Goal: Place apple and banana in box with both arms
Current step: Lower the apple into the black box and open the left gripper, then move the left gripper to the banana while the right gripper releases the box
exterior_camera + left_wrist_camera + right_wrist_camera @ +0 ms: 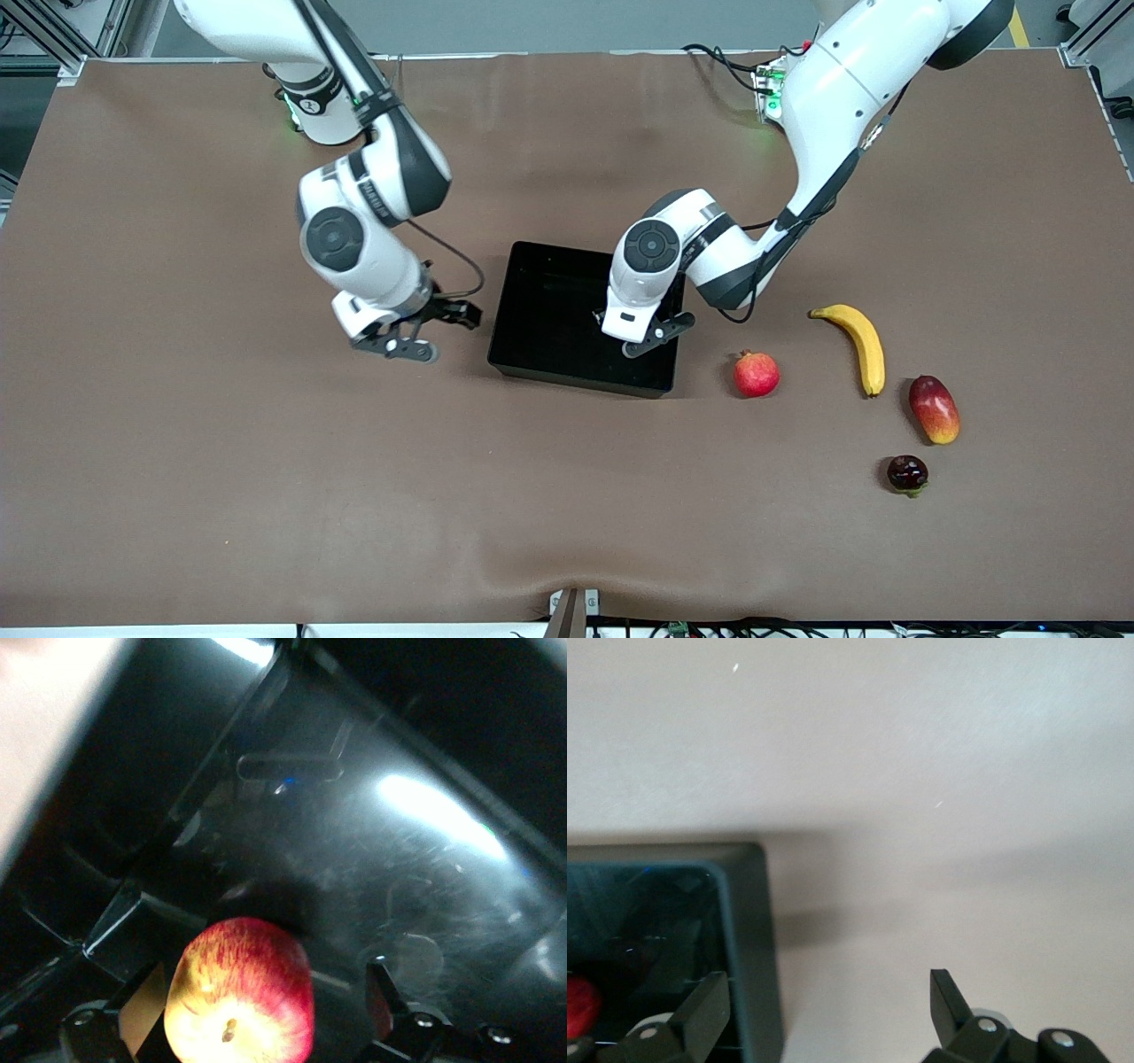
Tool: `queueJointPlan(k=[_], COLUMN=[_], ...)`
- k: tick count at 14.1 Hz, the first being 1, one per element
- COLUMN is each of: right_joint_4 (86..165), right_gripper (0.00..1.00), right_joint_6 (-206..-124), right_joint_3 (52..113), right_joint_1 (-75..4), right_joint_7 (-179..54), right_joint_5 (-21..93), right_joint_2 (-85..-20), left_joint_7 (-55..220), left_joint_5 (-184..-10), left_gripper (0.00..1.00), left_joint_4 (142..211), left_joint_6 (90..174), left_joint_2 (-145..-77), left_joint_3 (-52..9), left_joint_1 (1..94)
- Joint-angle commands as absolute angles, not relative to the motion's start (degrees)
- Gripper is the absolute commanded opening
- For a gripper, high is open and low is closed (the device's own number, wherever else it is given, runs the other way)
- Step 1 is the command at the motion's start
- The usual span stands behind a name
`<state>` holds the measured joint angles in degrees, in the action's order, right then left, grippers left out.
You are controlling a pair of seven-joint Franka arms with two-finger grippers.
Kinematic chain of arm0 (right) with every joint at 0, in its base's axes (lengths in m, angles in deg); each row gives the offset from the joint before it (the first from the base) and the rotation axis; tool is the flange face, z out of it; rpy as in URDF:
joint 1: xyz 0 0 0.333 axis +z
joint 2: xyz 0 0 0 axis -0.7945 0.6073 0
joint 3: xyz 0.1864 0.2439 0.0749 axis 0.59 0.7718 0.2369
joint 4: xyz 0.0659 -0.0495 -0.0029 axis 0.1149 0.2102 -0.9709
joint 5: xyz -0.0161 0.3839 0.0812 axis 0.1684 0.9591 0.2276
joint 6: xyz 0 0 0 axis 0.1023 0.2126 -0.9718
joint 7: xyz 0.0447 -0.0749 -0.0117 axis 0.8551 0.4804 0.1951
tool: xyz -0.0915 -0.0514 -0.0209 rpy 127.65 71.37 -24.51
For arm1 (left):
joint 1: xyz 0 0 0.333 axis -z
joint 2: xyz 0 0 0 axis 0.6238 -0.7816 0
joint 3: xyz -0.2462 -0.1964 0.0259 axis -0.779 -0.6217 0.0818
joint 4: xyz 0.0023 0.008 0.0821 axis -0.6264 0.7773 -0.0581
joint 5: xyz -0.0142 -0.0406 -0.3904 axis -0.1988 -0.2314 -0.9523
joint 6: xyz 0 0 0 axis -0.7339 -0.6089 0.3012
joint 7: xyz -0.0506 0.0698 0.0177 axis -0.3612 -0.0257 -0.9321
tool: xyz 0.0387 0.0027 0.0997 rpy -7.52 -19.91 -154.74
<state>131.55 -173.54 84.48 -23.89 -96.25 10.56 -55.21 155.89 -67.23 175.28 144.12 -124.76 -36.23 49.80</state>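
The apple (241,992), red with yellow patches, lies in the black box (542,301) between the fingers of my left gripper (263,997). The fingers stand apart, and one of them (383,992) is clear of the apple. In the front view the left gripper (651,341) is low inside the box and hides the apple. The apple also shows as a red patch in the right wrist view (578,1005). The banana (858,346) lies on the table toward the left arm's end. My right gripper (430,332) is open and empty, over the table beside the box (749,939).
A red pomegranate (756,374) lies between the box and the banana. A red-yellow mango (934,408) and a small dark fruit (907,474) lie nearer the front camera than the banana. The brown cloth lies flat at the front edge.
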Motion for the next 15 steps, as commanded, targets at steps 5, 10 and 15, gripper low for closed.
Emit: queueJointPlan(k=[5, 10, 15], right_joint_4=[132.1, 132.1, 130.9], right_gripper=[1.0, 1.0, 1.0], right_joint_6=[-167.8, -161.2, -152.9], right_joint_3=[85.0, 85.0, 84.4], right_joint_1=[-33.3, -42.0, -45.0], right_joint_7=[-81.2, -72.8, -70.4], right_joint_5=[10.9, 10.5, 7.2], right_joint_2=[-58.4, -64.2, -71.2], left_joint_7=[149.3, 127.0, 119.6], left_joint_5=[-66.6, -66.5, -65.8], left_gripper=[1.0, 1.0, 1.0], left_joint_4=[173.0, 175.2, 185.5], left_joint_6=[131.2, 125.8, 132.8], left_joint_2=[-109.8, -108.9, -109.4], left_joint_3=[-36.2, -36.7, -36.6], left_joint_1=[43.2, 27.6, 16.1])
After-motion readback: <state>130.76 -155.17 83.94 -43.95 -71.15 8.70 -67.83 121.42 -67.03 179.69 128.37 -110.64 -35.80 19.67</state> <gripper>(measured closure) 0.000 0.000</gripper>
